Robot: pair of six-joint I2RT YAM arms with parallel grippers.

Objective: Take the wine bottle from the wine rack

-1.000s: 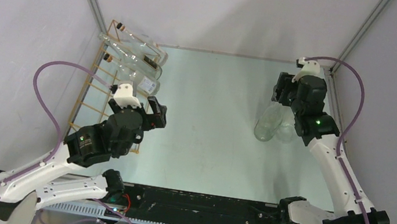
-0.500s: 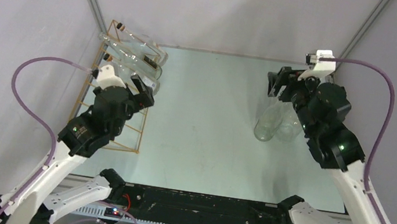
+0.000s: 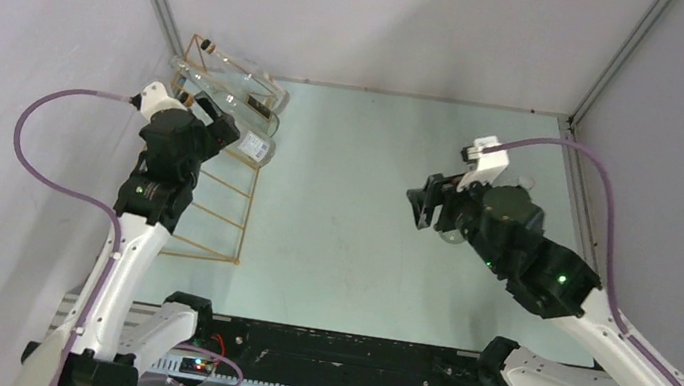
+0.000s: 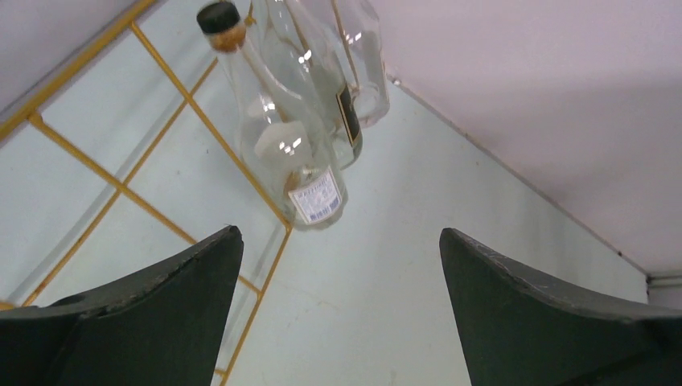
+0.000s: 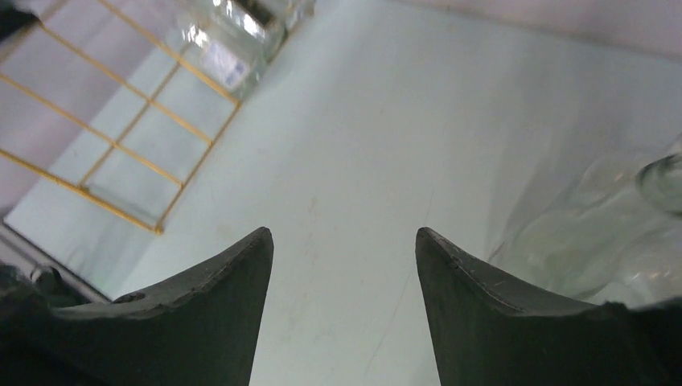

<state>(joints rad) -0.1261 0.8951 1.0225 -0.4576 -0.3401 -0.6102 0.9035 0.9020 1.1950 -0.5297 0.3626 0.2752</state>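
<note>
The left tool [image 4: 339, 237] is spread wide and holds nothing; it hangs just short of the wine bottle [image 4: 310, 173], the nearest of three clear bottles lying side by side at the far end of the wine rack [image 4: 80, 66], corked neck towards the side wall and white-labelled base towards the open table [image 3: 345, 214]. The right tool [image 5: 343, 233] is likewise parted and empty, over the middle of the table and well apart from the rack, with some clear glassware [image 5: 579, 233] beside it. The grasp looks not yet made, so the risks lie ahead. The bottle is smooth, round glass, so a grip landing off its centre line could let it squirt out or roll. It lies close against the dark-labelled bottle [image 4: 346, 112] behind it, and I cannot tell whether they touch; lifting at a slant could nudge that neighbour and set it rolling along the rungs. The rack is thin wire and probably light, so a finger that slips under a rung would likely drag or tip the whole frame, bottles and all. Closing on the narrow neck alone would leave the heavy base swinging.
</note>
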